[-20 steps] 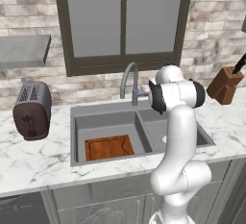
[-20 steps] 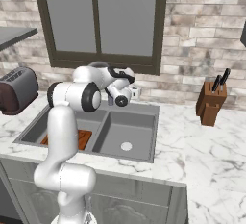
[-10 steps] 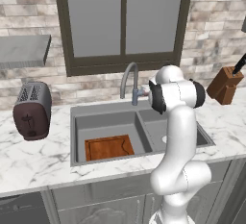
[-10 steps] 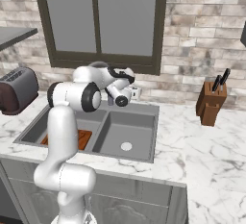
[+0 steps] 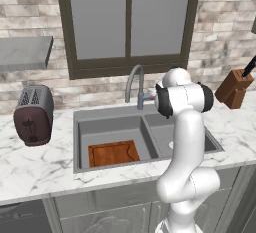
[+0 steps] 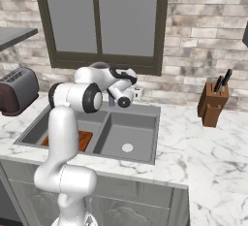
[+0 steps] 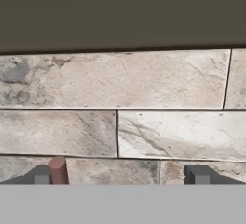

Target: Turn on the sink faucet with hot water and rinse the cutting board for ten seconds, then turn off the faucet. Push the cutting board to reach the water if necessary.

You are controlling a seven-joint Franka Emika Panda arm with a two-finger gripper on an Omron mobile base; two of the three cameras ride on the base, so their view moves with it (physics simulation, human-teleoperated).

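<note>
From the left base view I see the cutting board (image 5: 113, 153) flat in the sink's (image 5: 100, 164) left basin. Right base view: the gripper (image 6: 137, 93) reaches the sink faucet (image 6: 111, 100). Hand view: open fingers (image 7: 198, 174), the reddish lever tip (image 7: 57, 169) touching the left one.

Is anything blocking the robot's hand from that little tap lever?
Nothing visible. In the hand view the lever's reddish tip stands right by one finger of the open hand, with bare brick wall behind.
</note>
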